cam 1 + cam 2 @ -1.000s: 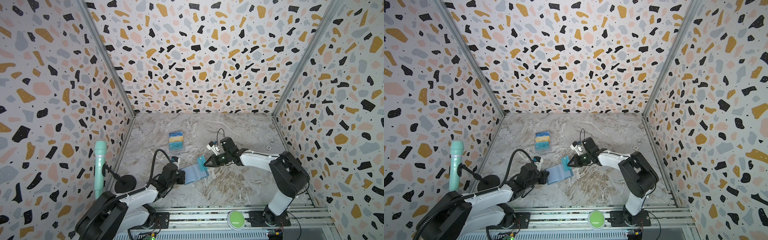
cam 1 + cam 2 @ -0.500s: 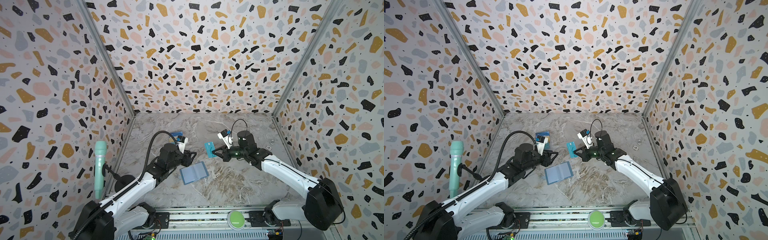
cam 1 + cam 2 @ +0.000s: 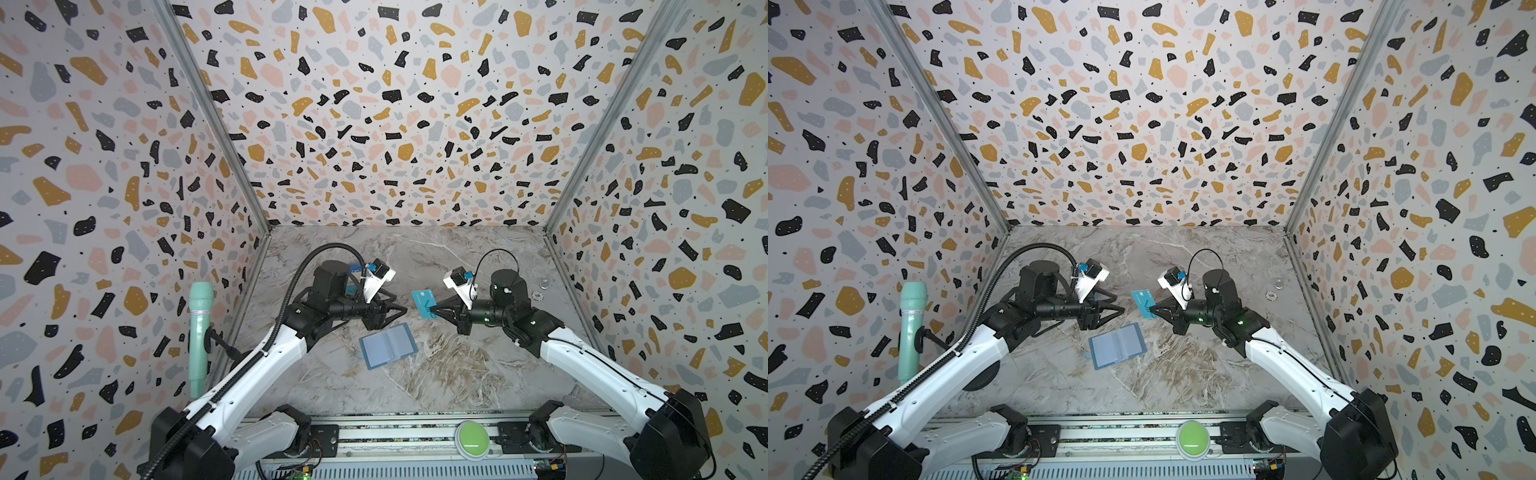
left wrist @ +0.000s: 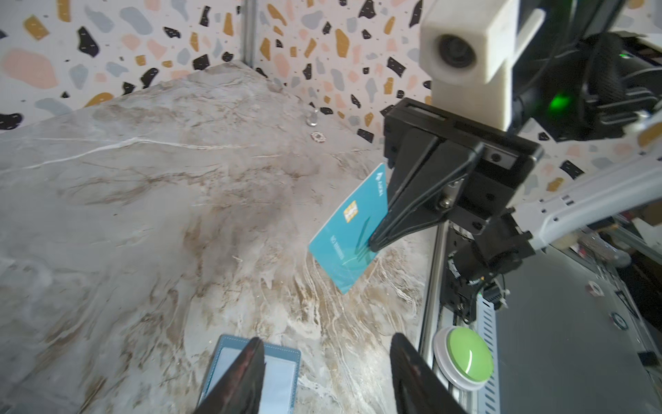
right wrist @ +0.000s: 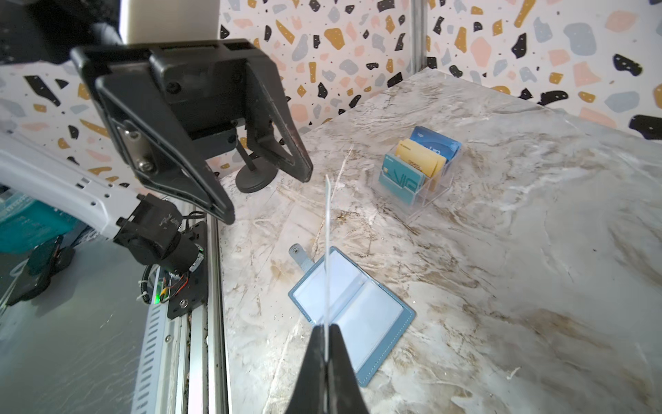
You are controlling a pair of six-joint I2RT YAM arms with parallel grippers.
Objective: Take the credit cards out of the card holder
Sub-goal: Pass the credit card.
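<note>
While the right claw point(image 3: 433, 309) pinches the teal card point(image 3: 422, 301) aloft by its edge, the left claw point(image 3: 400, 303) gapes nearby.

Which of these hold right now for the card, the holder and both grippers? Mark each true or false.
1. The right gripper is shut on a teal card. True.
2. The card holder lies closed. False: it lies open, clear sleeves facing up.
3. The left gripper grips the card holder. False: its jaws stand open and hold nothing.
4. The teal card is clear of the card holder. True: it is held in the air, apart from it.
5. The clear case is empty. False: blue, yellow and teal cards stand in it.
</note>
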